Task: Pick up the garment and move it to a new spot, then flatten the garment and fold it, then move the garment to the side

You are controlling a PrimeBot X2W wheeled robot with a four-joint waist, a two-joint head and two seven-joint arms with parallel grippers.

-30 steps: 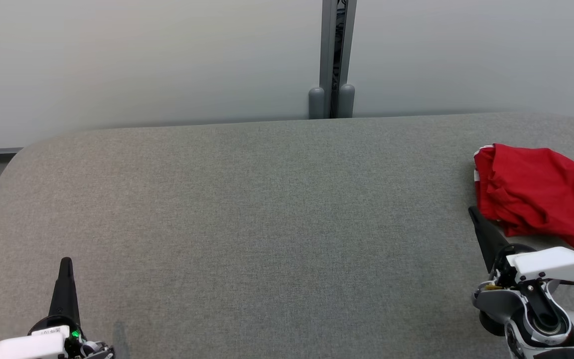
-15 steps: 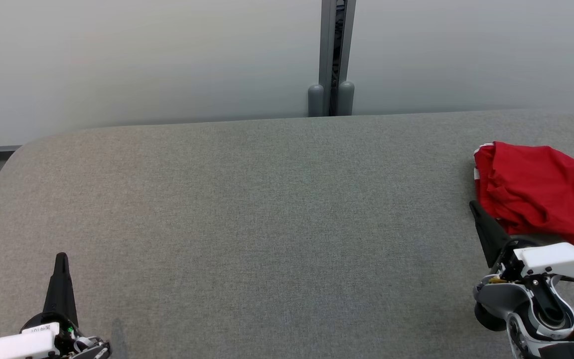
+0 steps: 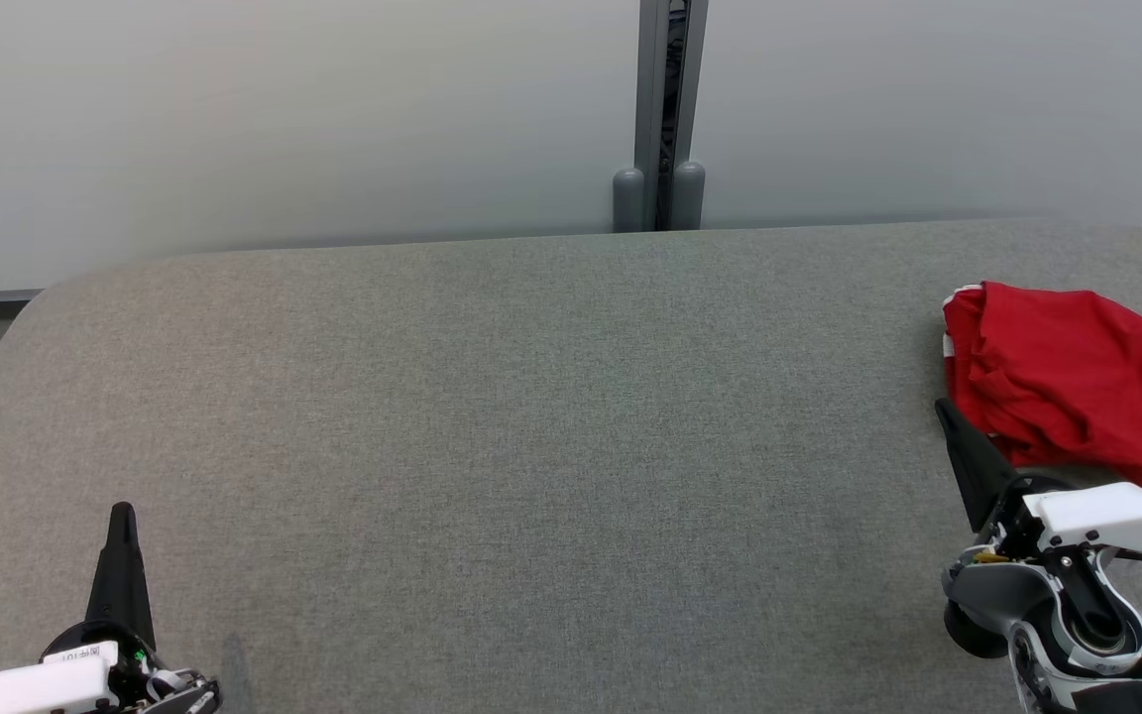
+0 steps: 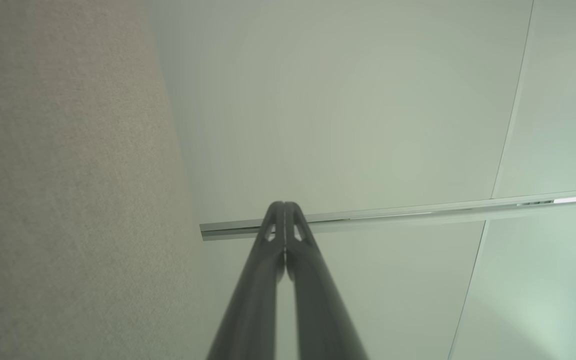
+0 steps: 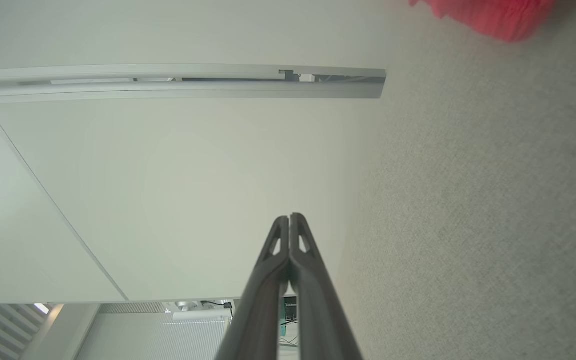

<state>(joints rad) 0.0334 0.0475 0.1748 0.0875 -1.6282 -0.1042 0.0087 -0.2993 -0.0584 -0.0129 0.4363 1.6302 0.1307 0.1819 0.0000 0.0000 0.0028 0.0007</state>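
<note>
**Two pincers pressed shut, red garment lying at the right end of the worktop**

Head view: a grey, fabric-covered worktop (image 3: pixel 531 446) with rounded far corners stretches across the frame, in front of a pale wall split by a grey upright post (image 3: pixel 670 99). The red garment (image 3: pixel 1057 377) lies in a rumpled heap near the worktop's right end, running off the right edge of the frame, with a thin strip of white showing at its left side. The right pincer (image 3: pixel 943 407) sits at the lower right with its dark fingers together in a single point. That point is aimed up the frame and ends just beside the garment's near left edge. The left pincer (image 3: pixel 122 511) is at the lower left, well apart from the garment. It also narrows to one closed point over bare grey fabric.

Left wrist view: the left pincer's (image 4: pixel 284 207) two fingers meet along their tips, with nothing between them. The worktop's grey fabric fills the left side, and the pale wall and a metal rail (image 4: pixel 393 215) lie beyond the fingers.

Right wrist view: the right pincer (image 5: pixel 290 220) is pressed together and pinches nothing. Grey worktop covers the right side. The garment (image 5: pixel 488 17) shows as a blurred red patch in the top right corner, with bare fabric between it and the fingers.
</note>
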